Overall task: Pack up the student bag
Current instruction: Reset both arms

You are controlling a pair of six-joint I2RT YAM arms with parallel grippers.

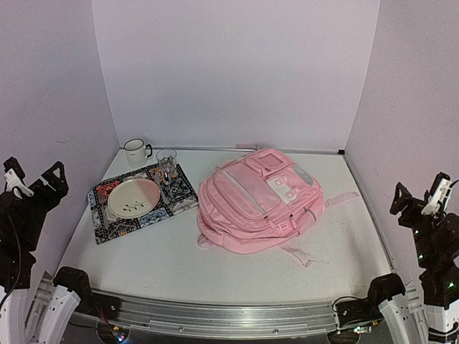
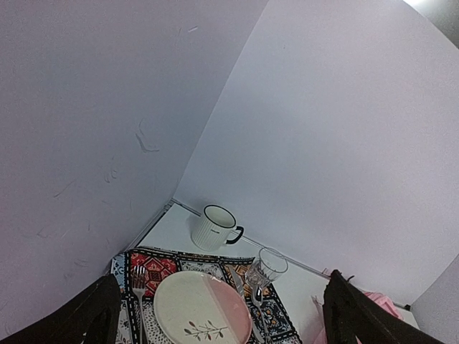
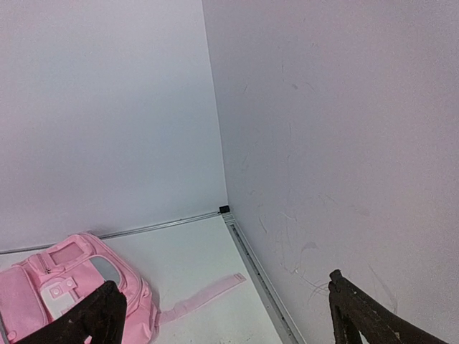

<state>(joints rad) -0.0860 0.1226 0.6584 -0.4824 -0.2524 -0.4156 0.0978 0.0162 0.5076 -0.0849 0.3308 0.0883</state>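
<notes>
The student bag (image 1: pixel 257 201), a large soft light-pink backpack with zip pockets and pale patches, lies flat at the table's middle right; a pink strap (image 1: pixel 343 198) trails to its right. It also shows in the right wrist view (image 3: pixel 68 283), with the strap (image 3: pixel 204 292). My left gripper (image 1: pixel 32 183) is raised at the far left edge, open and empty. My right gripper (image 1: pixel 423 197) is raised at the far right edge, open and empty. Both are far from the bag. The fingertips (image 2: pixel 86 312) are wide apart in the left wrist view, and so in the right wrist view (image 3: pixel 351 308).
A patterned placemat (image 1: pixel 140 201) at the left holds a cream-and-pink plate (image 1: pixel 133 197), a fork, knife and spoon. A glass (image 1: pixel 166 161) stands at its far corner, a white mug (image 1: pixel 135 152) behind it. White walls enclose three sides.
</notes>
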